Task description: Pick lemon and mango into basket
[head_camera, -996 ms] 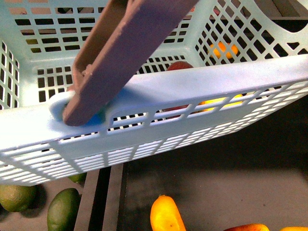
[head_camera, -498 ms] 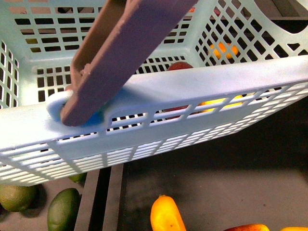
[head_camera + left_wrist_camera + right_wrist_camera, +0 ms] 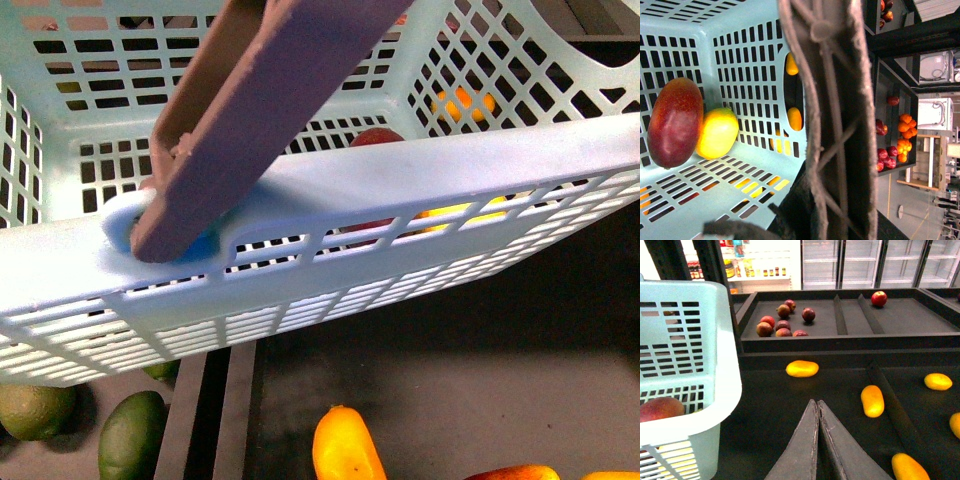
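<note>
Front view, basket [image 3: 330, 190]: it fills the frame tilted, its near rim slanting across. One brown handle [image 3: 250, 110] is raised over it, which suggests it is carried by that handle rather than standing.
Front view, contents: the mango [image 3: 375, 136] shows as a red top behind the rim, and the lemon [image 3: 450, 211] as yellow through the slots beside it.
Front view, below: avocados [image 3: 130, 435] and a yellow mango [image 3: 343, 447] lie on the shelf under the basket and are not wanted.
Left wrist view, fruit: mango [image 3: 675, 122] and lemon [image 3: 717, 133] lie touching on the basket floor against a slotted wall [image 3: 747, 75]. Both are inside, so the task looks done.
Left wrist view, left gripper: the handle [image 3: 835, 115] runs right across the lens. The jaws themselves cannot be made out, so whether they clamp it cannot be told.
Right wrist view, right gripper [image 3: 816, 407]: its fingers are pressed together with nothing between them. It hangs over the dark shelf [image 3: 790, 390] beside the basket [image 3: 685, 355], probably parked out of the way.
Right wrist view, surroundings: yellow mangoes [image 3: 872, 400] lie scattered on the shelf, with red fruit [image 3: 782, 325] in the tray behind.
</note>
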Motion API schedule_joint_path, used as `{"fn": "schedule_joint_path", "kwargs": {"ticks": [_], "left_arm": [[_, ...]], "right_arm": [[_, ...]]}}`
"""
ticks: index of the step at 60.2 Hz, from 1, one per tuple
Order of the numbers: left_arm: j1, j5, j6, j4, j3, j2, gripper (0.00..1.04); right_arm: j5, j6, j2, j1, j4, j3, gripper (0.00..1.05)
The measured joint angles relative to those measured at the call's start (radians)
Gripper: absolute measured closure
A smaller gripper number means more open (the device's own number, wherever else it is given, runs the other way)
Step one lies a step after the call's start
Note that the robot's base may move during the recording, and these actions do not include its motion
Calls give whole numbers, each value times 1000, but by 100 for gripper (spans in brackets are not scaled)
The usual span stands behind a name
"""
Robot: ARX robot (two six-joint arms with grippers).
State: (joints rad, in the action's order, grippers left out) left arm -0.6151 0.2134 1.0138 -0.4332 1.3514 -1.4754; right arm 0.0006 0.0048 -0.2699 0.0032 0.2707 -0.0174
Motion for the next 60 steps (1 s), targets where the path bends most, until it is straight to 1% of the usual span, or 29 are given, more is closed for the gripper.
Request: {"fn": "schedule_joint_path", "kwargs": {"ticks": [22,27,29,42,60], "left_arm": [[0,0,0,0,0,0,99],[0,1,0,0,0,0,99],[0,0,0,0,0,0,99],[0,0,-1,0,0,0,99],[0,0,0,0,0,0,99]], "right_arm": [[0,0,100,0,-100,0,103],[1,0,206,0,-240,0,103],[1,0,236,0,-259,0,103],[0,-2,262,0,-269,0,102],[0,-2,263,0,-269,0,53]]}}
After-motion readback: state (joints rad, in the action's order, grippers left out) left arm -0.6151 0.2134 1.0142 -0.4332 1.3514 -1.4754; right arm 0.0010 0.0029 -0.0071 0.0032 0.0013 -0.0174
